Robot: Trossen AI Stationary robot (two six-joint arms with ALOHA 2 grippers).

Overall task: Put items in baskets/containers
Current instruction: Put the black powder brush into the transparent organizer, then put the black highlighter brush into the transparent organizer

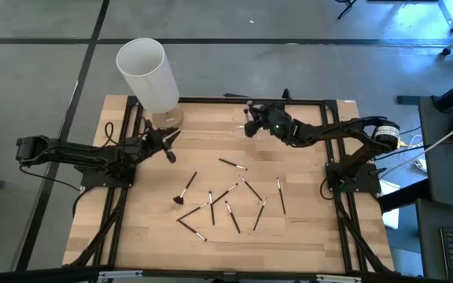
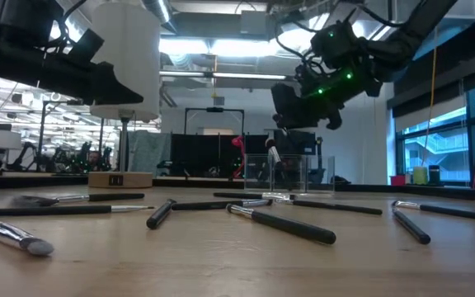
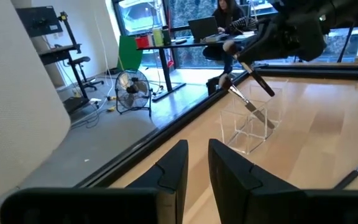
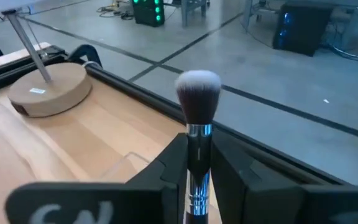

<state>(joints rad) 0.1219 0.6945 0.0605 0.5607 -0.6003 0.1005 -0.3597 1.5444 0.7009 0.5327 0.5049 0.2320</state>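
My right gripper (image 1: pixel 250 126) hovers near the table's far edge, shut on a makeup brush (image 4: pixel 197 93) with a pale round head. It is above the small clear organizer (image 3: pixel 253 124), which stands on the wood. One brush (image 3: pixel 253 107) leans inside the organizer. Several black-handled brushes (image 1: pixel 230 200) lie scattered mid-table, and a fanned one (image 1: pixel 183 192) lies at their left. My left gripper (image 1: pixel 170 145) hangs above the table left of the organizer, by the white cylinder. Its fingers (image 3: pixel 173 168) are narrowly open and hold nothing. My right gripper pinches the brush between its two fingers at the silver ferrule (image 4: pixel 199 134), just behind the head. The head sticks out past the fingertips (image 4: pixel 229 162). The brush is lifted clear and tilted, with its black handle end (image 3: pixel 263 84) pointing down toward the organizer.
A tall white cylinder (image 1: pixel 148 75) on a round wooden base (image 4: pixel 48 90) stands at the far-left corner, close to my left gripper. A black frame (image 1: pixel 211 101) runs along the table's far edge. A person (image 3: pixel 225 15) sits at a desk beyond the table.
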